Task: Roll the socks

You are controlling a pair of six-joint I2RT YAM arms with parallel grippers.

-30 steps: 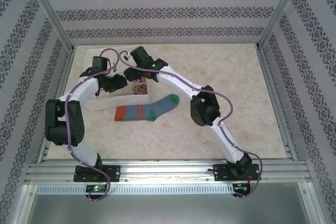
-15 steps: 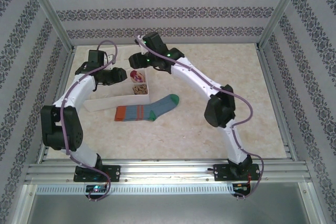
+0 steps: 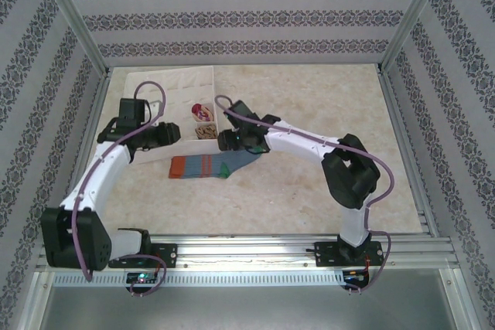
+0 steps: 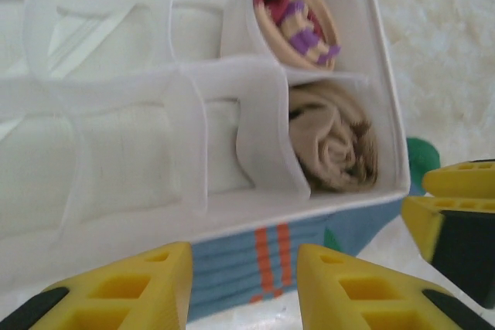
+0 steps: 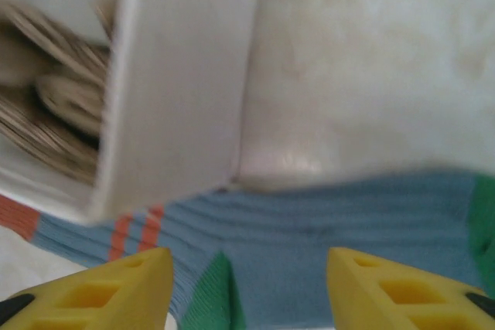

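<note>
On the table [image 3: 309, 191], left claw [image 4: 244, 287] and right claw [image 5: 247, 284] gape, seemingly empty, by blue sock [image 3: 207, 166].

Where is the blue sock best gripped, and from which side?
At the green toe end, coming straight down with the right gripper, which hangs open just above. The blue sock lies flat and stretched out, its toe beyond the corner of the box.

Blue sock [image 3: 197, 166] toe end hidden under right arm [image 3: 302, 141]; box [image 5: 178, 75] contents blurred, right wrist view.
</note>
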